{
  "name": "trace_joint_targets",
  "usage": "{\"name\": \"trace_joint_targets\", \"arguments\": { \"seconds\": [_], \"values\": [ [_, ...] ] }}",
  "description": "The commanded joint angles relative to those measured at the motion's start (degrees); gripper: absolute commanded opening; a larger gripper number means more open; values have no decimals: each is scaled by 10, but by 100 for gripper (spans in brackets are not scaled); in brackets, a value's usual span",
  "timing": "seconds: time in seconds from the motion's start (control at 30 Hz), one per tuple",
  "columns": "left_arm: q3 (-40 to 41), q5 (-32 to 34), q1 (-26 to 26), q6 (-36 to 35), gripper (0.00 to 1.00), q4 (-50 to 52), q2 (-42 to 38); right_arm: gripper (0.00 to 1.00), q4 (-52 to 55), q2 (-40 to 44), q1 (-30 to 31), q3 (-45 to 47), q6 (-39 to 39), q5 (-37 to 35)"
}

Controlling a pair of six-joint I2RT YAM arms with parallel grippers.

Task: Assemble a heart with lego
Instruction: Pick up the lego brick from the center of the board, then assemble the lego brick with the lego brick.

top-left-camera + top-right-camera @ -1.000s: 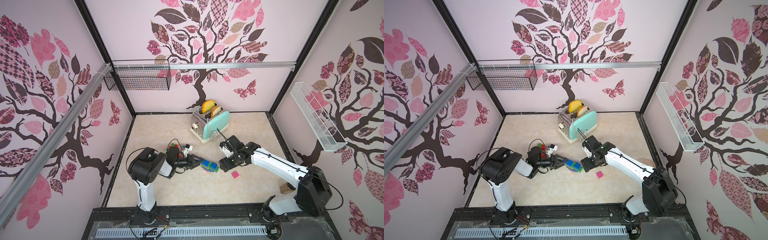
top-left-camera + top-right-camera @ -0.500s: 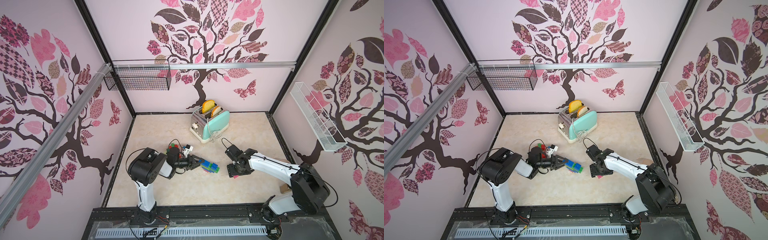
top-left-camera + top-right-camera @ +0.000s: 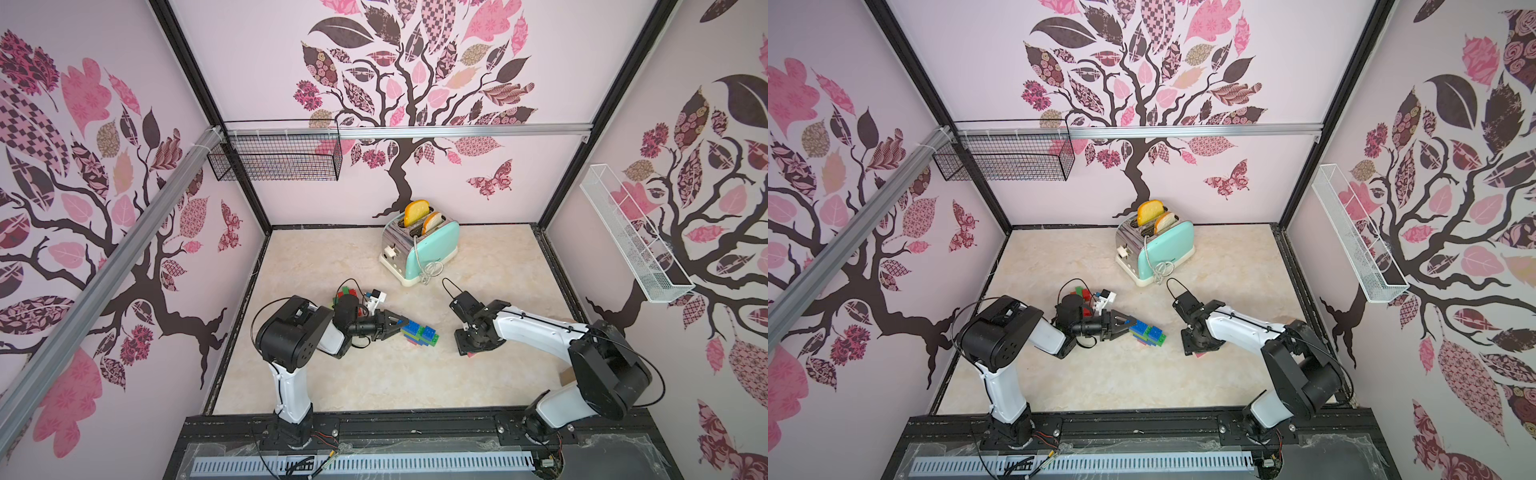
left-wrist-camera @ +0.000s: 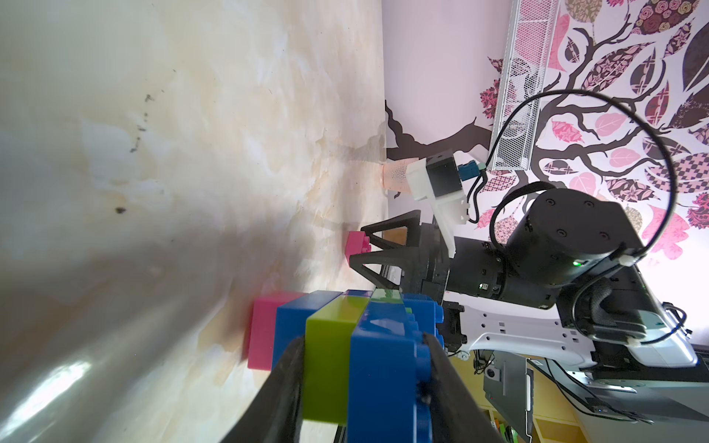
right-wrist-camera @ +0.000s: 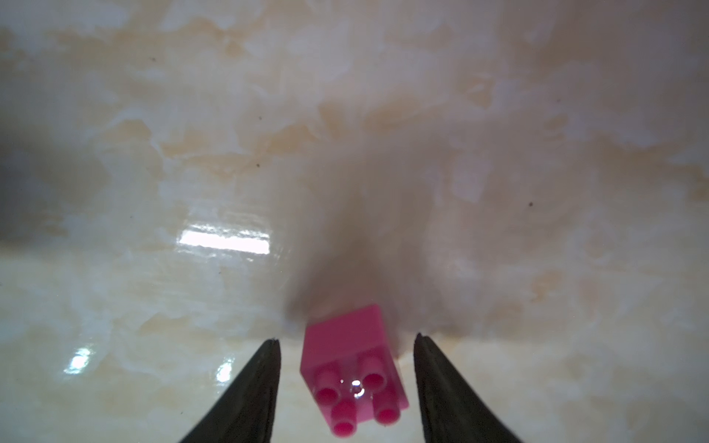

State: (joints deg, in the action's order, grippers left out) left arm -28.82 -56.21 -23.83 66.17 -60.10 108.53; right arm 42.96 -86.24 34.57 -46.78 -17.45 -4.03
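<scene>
While the right pincer (image 5: 347, 339) stood part open astride the loose pink brick (image 5: 353, 368), a gap showed between each jaw and the brick's walls, so nothing was gripped yet. Brick sat studs-up on the tabletop (image 5: 230, 153), slightly skewed to the jaws. Judged: hollow hard plastic, very light, stiff, not fragile. Its glossy walls on a shiny surface meant it could skate or twist if one jaw met it first. Best hold: two opposite flat side walls, square-on and low, leaving the studs clear for mating. Left pincer (image 4: 364, 339) was clamped across the part-built cluster (image 4: 330, 345) of blue, lime and pink bricks, whose pink end seemingly rested on the tabletop near the loose brick but apart from it. Judged: cluster heavier, rigid, but held together by stud friction only, so a grip spanning the layers suited it better than one on a single brick. Spare bricks (image 3: 343, 293) lay behind the left arm; a toaster (image 3: 428, 249) stood farther back.
</scene>
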Motion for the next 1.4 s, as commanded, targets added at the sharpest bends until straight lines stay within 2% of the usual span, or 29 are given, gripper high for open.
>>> {"name": "trace_joint_targets", "arguments": {
  "seconds": [0.0, 0.53, 0.7, 0.83, 0.97, 1.17, 1.37],
  "values": [
    [2, 2, -3, -8, 39, 7, -10, 52, -11, 2, -3, 3, -1, 25],
    [-2, 2, -7, -10, 39, 11, -5, 26, 1, 26, 0, -7, 6, 13],
    [-4, 1, -9, -4, 39, -3, 4, 24, 50, 47, -1, -93, 73, 2],
    [-3, 1, -9, -3, 40, -5, 5, 24, 79, 41, 0, -196, 135, 16],
    [1, 3, -9, -3, 43, -5, 0, 23, 105, 8, 0, -288, 202, 97],
    [-1, 3, -9, -3, 51, -3, -5, 22, 119, -39, 5, -369, 241, 157],
    [1, 4, -4, -2, 59, -2, -5, 22, 153, -85, 26, -419, 294, 173]
  ]
}}
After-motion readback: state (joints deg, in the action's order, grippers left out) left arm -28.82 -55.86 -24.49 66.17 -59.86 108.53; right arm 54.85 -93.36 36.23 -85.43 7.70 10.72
